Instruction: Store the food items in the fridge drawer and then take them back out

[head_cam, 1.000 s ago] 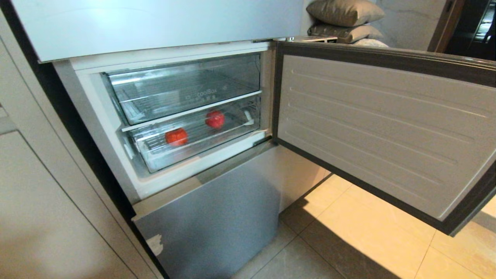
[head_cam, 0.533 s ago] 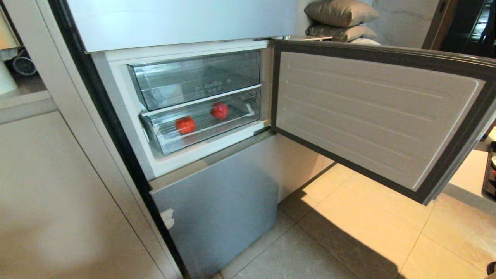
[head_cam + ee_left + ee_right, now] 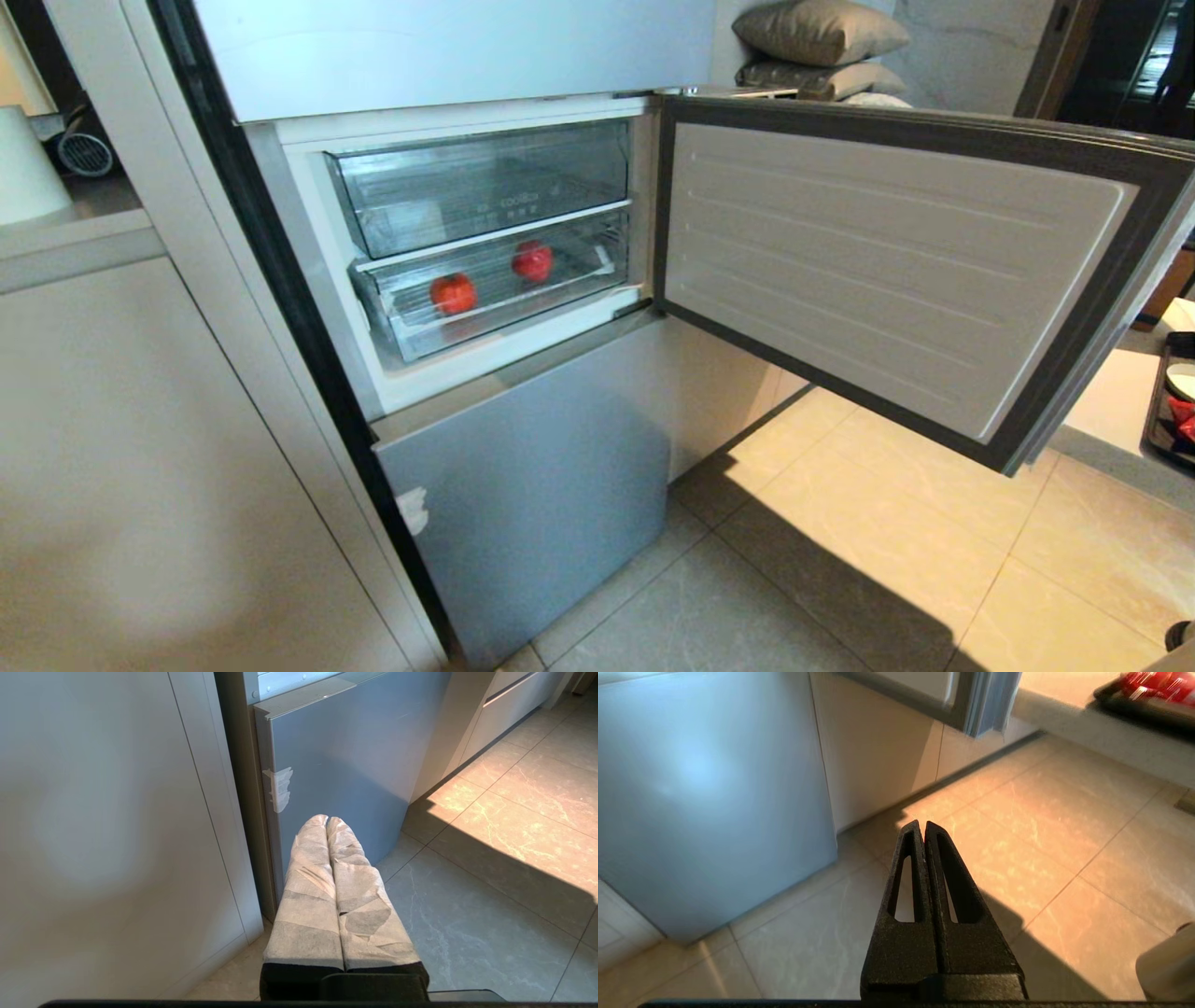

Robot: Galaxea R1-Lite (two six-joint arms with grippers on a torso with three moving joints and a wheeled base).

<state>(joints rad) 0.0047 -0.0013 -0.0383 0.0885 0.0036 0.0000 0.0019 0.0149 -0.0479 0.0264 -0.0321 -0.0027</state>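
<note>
Two food items lie inside the fridge drawer (image 3: 411, 341), the shallow clear one with a white-edged front, which sits pushed in under the taller clear drawer (image 3: 485, 187). The orange-red fruit (image 3: 453, 293) is toward the left, the red fruit (image 3: 532, 261) farther back and right. Neither arm shows in the head view. My left gripper (image 3: 326, 820), wrapped in pale tape, is shut and empty, low by the silver lower fridge panel (image 3: 345, 760). My right gripper (image 3: 923, 825), black, is shut and empty above the floor tiles.
The fridge's middle door (image 3: 896, 271) stands swung wide open to the right. A pale cabinet wall (image 3: 140, 448) flanks the fridge on the left. A dark tray (image 3: 1176, 401) with red items sits on a low counter at far right. Cushions (image 3: 822, 47) lie behind.
The whole head view has shifted: the fridge now looks smaller and farther right, and more cabinet, floor and the tray have come into sight. The fruits and drawer have not moved.
</note>
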